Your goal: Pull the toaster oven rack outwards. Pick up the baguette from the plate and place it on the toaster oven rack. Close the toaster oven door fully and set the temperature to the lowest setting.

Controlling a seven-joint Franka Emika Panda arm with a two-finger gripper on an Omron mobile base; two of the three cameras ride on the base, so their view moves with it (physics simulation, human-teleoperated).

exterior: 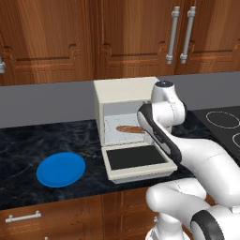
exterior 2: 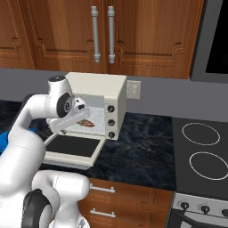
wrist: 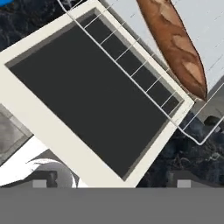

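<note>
The cream toaster oven [exterior: 119, 91] stands on the counter with its door [exterior: 136, 158] dropped open and flat. The baguette [exterior: 129, 129] lies on the wire rack [wrist: 144, 78], whose front edge reaches out over the door [wrist: 87, 96]. The blue plate [exterior: 61, 169] sits bare to the oven's left. My gripper [exterior 2: 84, 116] hovers above the open door [exterior 2: 71, 146], just in front of the cavity. It is open with nothing between its fingers, and it is apart from the baguette [wrist: 175, 43]. Three knobs [exterior 2: 111, 121] run down the oven's right panel.
A dark marble counter [exterior: 28, 140] runs left and right of the oven. A black stovetop [exterior 2: 202, 151] with ring burners lies to the right. Wooden cabinets with bar handles [exterior 2: 102, 33] hang above, and a wall outlet [exterior 2: 133, 89] sits behind the oven.
</note>
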